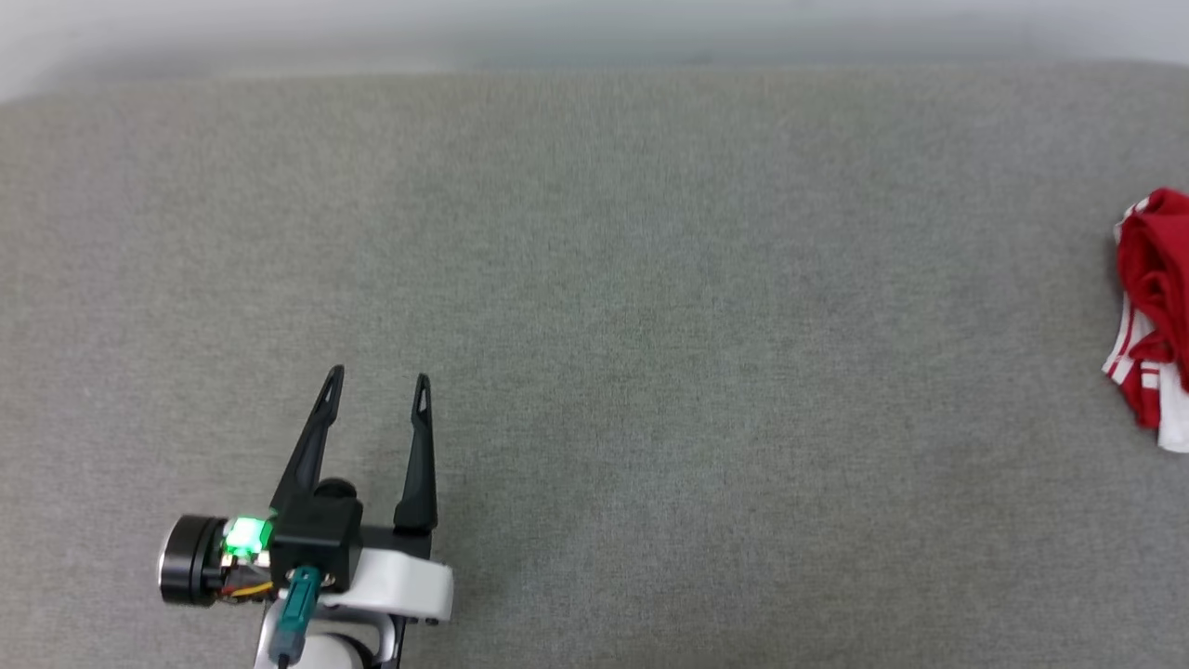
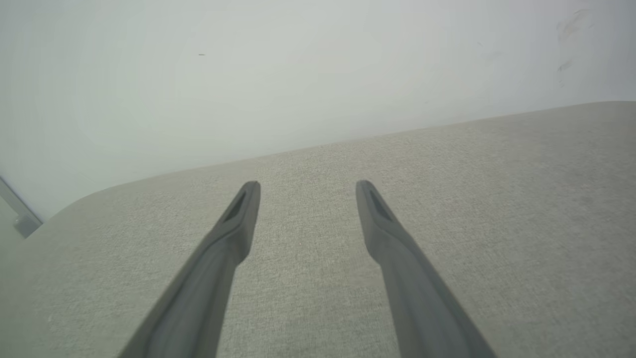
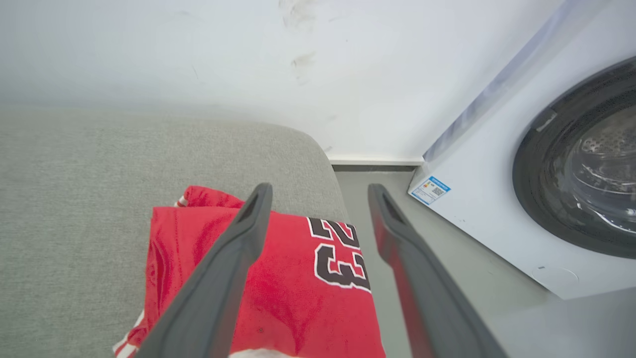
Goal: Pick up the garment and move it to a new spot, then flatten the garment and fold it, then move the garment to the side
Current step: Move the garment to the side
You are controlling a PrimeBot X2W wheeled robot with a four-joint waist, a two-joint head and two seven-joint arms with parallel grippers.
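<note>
A tabletop (image 1: 594,279) covered in grey woven fabric spans the head view, and its far edge meets a pale wall (image 1: 594,28) along the top of the frame. In the right wrist view, dark scuffs mark the wall at upper centre. At right, a white washing machine (image 3: 487,164) with a dark round door (image 3: 586,159) and a small blue label (image 3: 430,190) stands on a grey floor (image 3: 462,268). The light is soft and even.

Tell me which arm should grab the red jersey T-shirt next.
Right. The right gripper is open well above the jersey T-shirt, which lies at the grey padded surface's right edge. The left gripper, also open, sits over bare fabric far across it.
</note>
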